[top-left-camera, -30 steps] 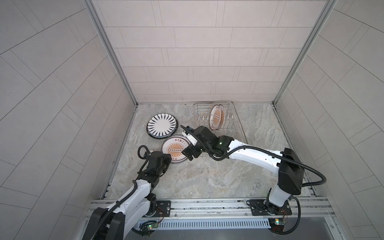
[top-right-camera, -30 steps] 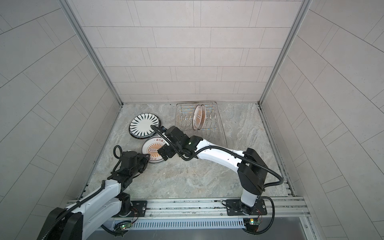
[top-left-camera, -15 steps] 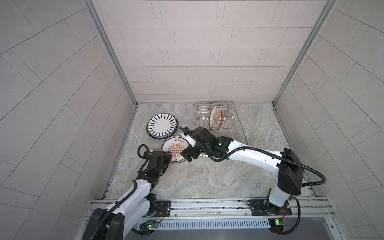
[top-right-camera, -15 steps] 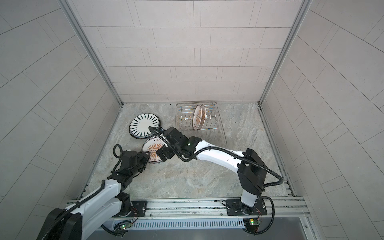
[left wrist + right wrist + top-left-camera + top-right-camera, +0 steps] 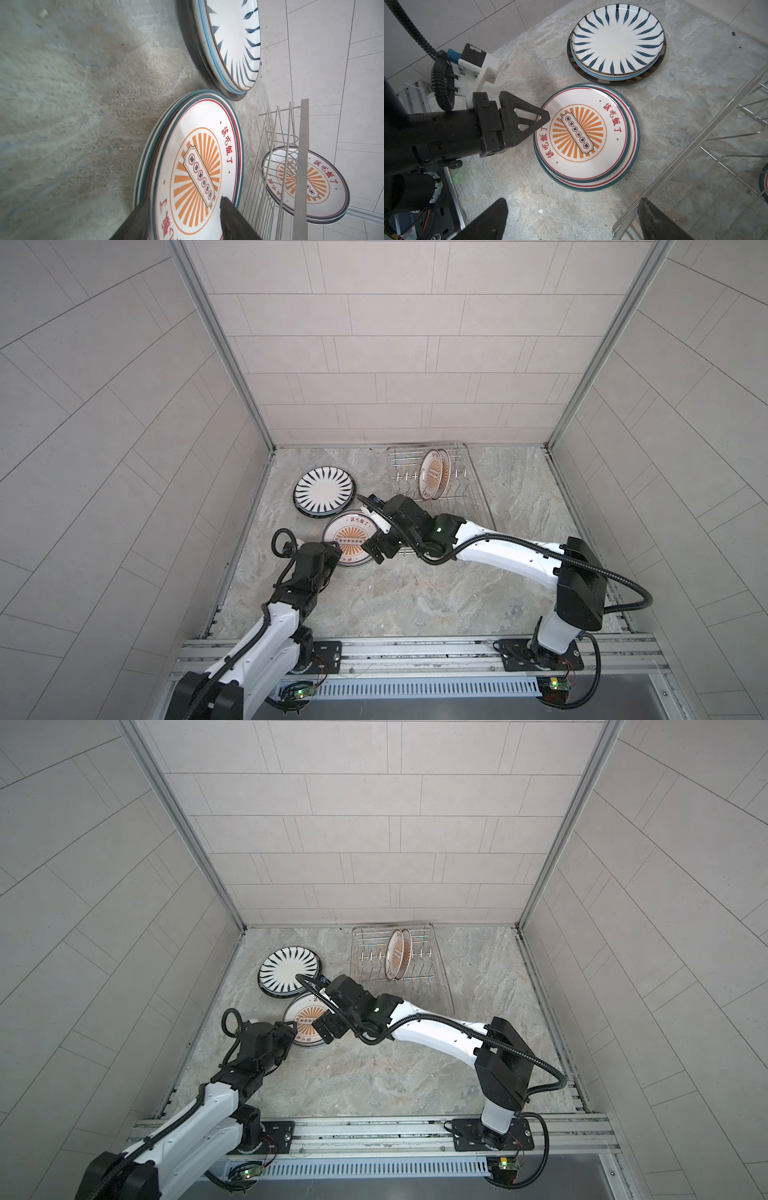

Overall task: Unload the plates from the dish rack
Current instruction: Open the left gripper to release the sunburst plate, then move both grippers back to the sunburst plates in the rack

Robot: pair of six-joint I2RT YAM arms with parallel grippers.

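One plate (image 5: 579,135) between left pincer's (image 5: 543,122) jaws

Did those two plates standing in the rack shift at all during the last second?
No. The plates stand between the same prongs of the rack as before, unmoved against its wires.
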